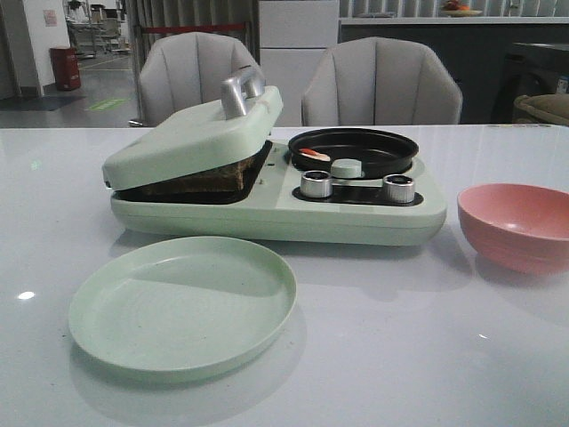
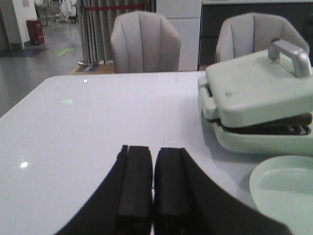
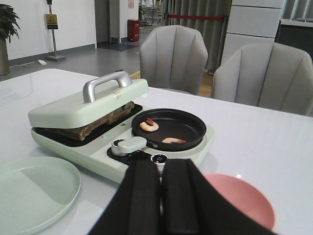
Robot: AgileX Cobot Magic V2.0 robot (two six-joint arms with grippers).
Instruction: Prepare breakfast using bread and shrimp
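The bread [image 1: 203, 178] lies in the left half of a pale green breakfast maker [image 1: 356, 218], with the hinged lid [image 1: 191, 133] resting tilted on top; the brown crust edge shows in the gap [image 3: 100, 125]. Shrimp [image 3: 149, 125] lies in the black round pan [image 3: 190, 128] on the right half, and a second pinkish piece [image 3: 173, 140] lies beside it. Only one shrimp [image 1: 313, 154] shows in the front view. My left gripper [image 2: 153, 149] is shut and empty, over bare table left of the appliance. In front of the knobs, my right gripper [image 3: 160, 164] is shut and empty.
An empty pale green plate [image 1: 182, 307] sits in front of the appliance. An empty pink bowl [image 1: 516, 222] stands to its right. Two silver knobs [image 1: 316, 184] face the front edge. Two grey chairs [image 1: 200, 76] stand behind the table.
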